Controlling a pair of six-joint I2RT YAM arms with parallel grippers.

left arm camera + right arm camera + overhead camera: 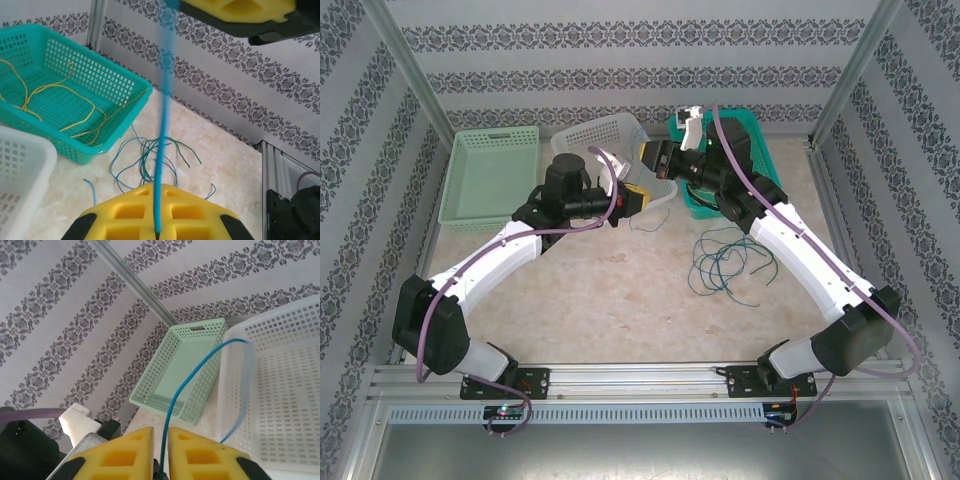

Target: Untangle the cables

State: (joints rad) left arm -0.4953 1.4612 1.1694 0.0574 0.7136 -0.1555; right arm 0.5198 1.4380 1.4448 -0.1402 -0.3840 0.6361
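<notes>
My left gripper (157,196) is shut on a blue cable (162,125) that runs straight up to the yellow pads (240,11) of the right gripper. My right gripper (160,434) has its pads slightly apart, with the same blue cable (186,385) passing loosely through the gap and looping over the white basket (280,390). From above, the left gripper (636,197) and right gripper (652,158) are close together over the white basket (603,133). A tangle of blue and green cables (725,260) lies on the table, also seen from the left wrist (150,160). Yellow cables (75,102) lie in the teal basket (141,98).
A light green basket (488,178) stands at the back left, and it shows from the right wrist (186,362). The teal basket (705,205) sits at the back right under the right arm. Patterned walls and metal posts close in the table. A short blue strand (91,186) lies apart.
</notes>
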